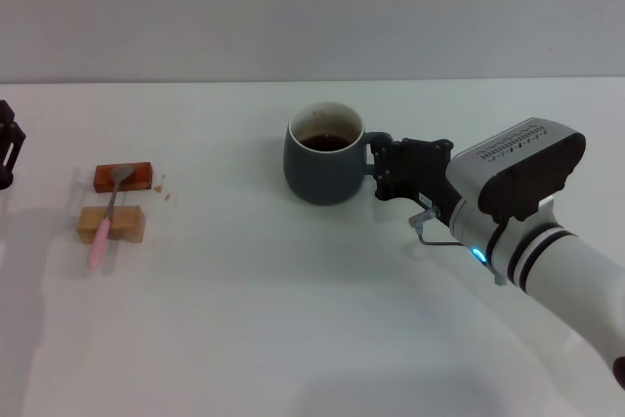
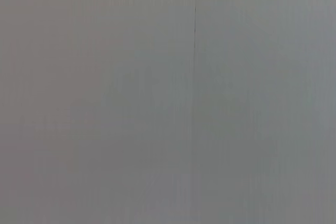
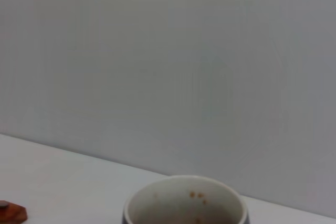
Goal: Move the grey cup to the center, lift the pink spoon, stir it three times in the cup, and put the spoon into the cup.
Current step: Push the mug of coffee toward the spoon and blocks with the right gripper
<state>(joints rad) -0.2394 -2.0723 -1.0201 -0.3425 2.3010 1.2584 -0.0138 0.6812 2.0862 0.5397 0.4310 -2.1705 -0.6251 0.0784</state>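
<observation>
Two arms belong to this rig, and only the right one is at work. Nearest the camera in the head view, the right arm's white forearm rises from the lower right corner, with a small blue light on its wrist section. Its black right gripper (image 1: 383, 171) reaches toward the robot's left, and its fingers (image 1: 381, 156) are closed on the loop handle of the grey cup (image 1: 323, 168), one finger above the handle and one below it.

Directly ahead of the fingers, the cup stands upright on the white worktop (image 1: 293, 319), with its handle turned toward the gripper and dark liquid showing inside its pale rim. In the right wrist view the cup's rim (image 3: 185, 198) fills the lower edge, with a few brown specks on the inner wall.

Well beyond the cup, on the far side from the fingers, the pink spoon (image 1: 105, 220) lies across two small blocks. Its pink handle rests on the tan block (image 1: 124, 224), and its grey bowl rests on the reddish-brown block (image 1: 134, 177); a corner of that block shows in the right wrist view.

At the head view's left edge, a dark part of the left gripper (image 1: 8, 148) is parked; whether its fingers are open or closed cannot be told.
</observation>
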